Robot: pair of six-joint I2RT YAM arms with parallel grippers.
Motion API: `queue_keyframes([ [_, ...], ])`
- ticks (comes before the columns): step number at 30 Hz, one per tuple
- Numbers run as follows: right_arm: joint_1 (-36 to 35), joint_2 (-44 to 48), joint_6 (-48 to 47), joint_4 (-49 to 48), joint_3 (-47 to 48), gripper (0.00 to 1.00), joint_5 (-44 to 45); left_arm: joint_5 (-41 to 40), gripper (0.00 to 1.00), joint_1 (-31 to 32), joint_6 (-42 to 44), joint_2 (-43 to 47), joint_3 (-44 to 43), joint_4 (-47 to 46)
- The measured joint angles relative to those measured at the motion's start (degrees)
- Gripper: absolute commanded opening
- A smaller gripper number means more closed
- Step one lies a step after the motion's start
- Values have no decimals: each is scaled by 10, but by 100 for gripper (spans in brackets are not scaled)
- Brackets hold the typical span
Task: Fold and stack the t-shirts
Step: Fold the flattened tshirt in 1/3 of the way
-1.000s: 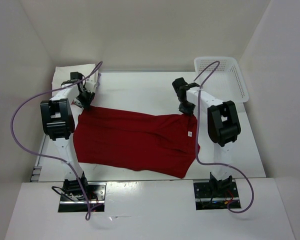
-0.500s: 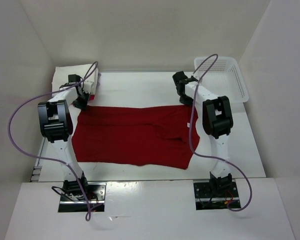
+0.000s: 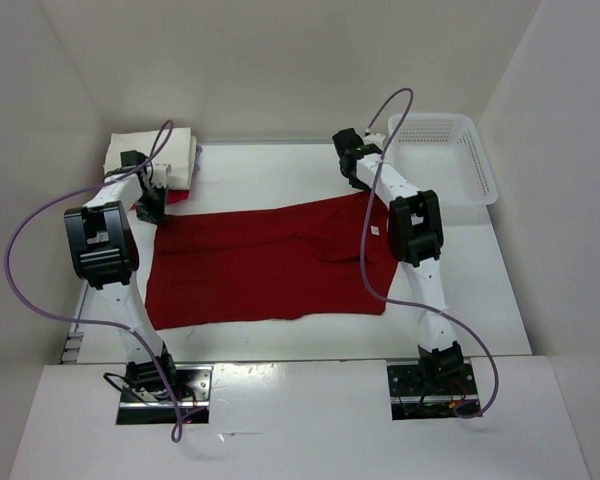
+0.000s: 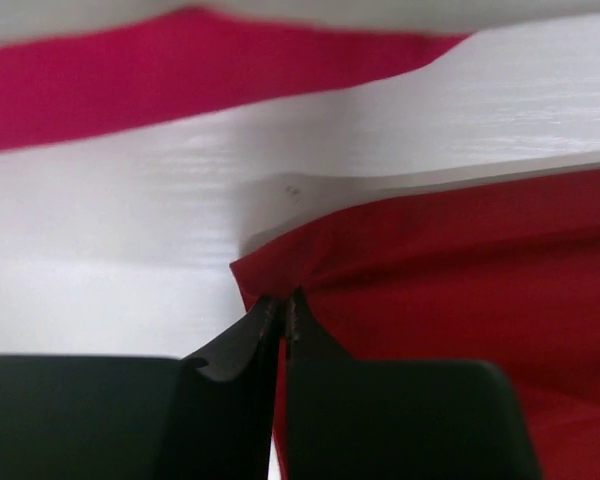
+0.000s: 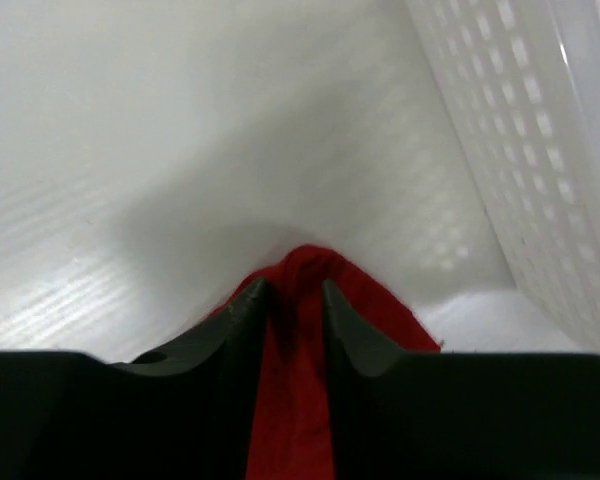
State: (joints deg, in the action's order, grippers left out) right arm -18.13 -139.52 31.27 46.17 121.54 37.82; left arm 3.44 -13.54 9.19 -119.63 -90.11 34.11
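Observation:
A dark red t-shirt (image 3: 270, 262) lies spread across the middle of the table. My left gripper (image 3: 152, 205) is at its far left corner and is shut on that corner (image 4: 283, 298), the cloth pinched thin between the tips. My right gripper (image 3: 358, 183) is at the far right corner; a bunched fold of the red cloth (image 5: 310, 270) fills the narrow gap between its fingers (image 5: 293, 285). At the far left stands a stack of folded t-shirts, cream white (image 3: 150, 150) on top and a magenta-pink one (image 4: 130, 90) beneath it.
A white plastic lattice basket (image 3: 450, 150) (image 5: 540, 150) stands at the far right corner, close beside my right gripper. White walls enclose the table on three sides. Purple cables loop above both arms.
Both grippers closed on the shirt's far corners and the right one moved toward the back wall. The red shirt was drawn flatter and wider, and its far edge is now straighter.

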Motion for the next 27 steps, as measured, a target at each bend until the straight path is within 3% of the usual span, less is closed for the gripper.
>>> queue_keyframes([
  [2, 0, -24, -12, 0, 44, 50, 3, 14, 36, -11, -5, 8, 6, 2],
  [4, -1, -46, -24, 8, 93, 60, 3, 35, 53, -19, -5, 14, 7, 1],
  [8, -7, -66, -43, 24, 157, 64, 6, 68, 64, -27, -5, 19, -3, -8],
  [14, -35, -50, -50, 40, 156, 64, 6, 74, 63, -26, 3, 19, -38, -3],
  [17, -52, 10, -50, 37, 66, 64, -3, 65, 59, -26, 14, 19, -34, 14],
  [21, -66, 149, -59, 14, -146, 64, -35, 54, 56, -26, 25, 24, 9, 30],
  [22, -66, 187, -61, 10, -197, 64, -43, 53, 52, -26, 27, 24, 20, 36],
  [27, -62, 283, -48, 1, -308, 64, -58, 53, 42, -26, 28, 24, 38, 58],
])
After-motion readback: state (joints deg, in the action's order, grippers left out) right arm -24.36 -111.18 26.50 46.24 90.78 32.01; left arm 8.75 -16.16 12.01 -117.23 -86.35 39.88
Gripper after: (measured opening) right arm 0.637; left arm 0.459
